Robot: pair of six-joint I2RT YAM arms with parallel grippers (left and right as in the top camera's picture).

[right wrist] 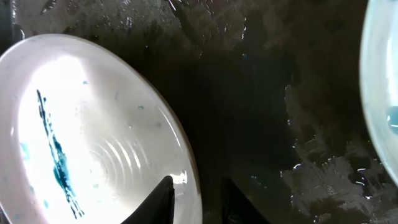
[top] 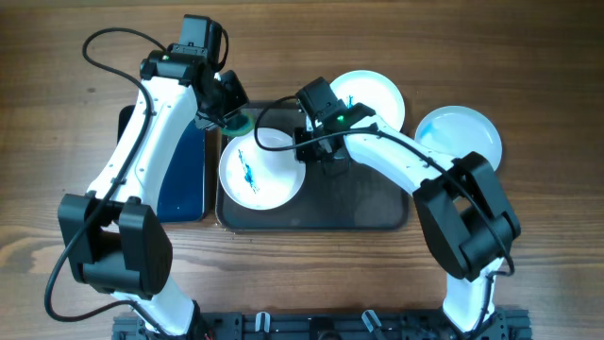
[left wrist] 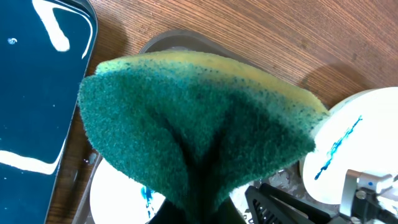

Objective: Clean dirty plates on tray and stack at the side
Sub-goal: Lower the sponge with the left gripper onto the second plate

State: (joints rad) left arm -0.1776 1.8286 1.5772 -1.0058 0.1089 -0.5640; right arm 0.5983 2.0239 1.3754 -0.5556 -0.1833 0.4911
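Observation:
A white plate (top: pixel 257 175) streaked with blue lies at the left of the dark tray (top: pixel 359 203). My right gripper (top: pixel 307 149) is part open around its right rim. In the right wrist view the fingers (right wrist: pixel 198 198) straddle the rim of the plate (right wrist: pixel 93 143), one inside and one outside. My left gripper (top: pixel 225 111) is shut on a green and yellow sponge (top: pixel 235 123) just above the plate's far edge. The sponge (left wrist: pixel 199 118) fills the left wrist view and hides the jaws (left wrist: pixel 199 211). A second blue-marked plate (top: pixel 370 94) sits at the tray's back right.
A pale blue-tinted plate (top: pixel 460 137) sits on the wooden table to the right of the tray. A dark blue board (top: pixel 181 175) lies left of the tray, and also shows in the left wrist view (left wrist: pixel 37 93). The tray floor (right wrist: pixel 261 93) is wet.

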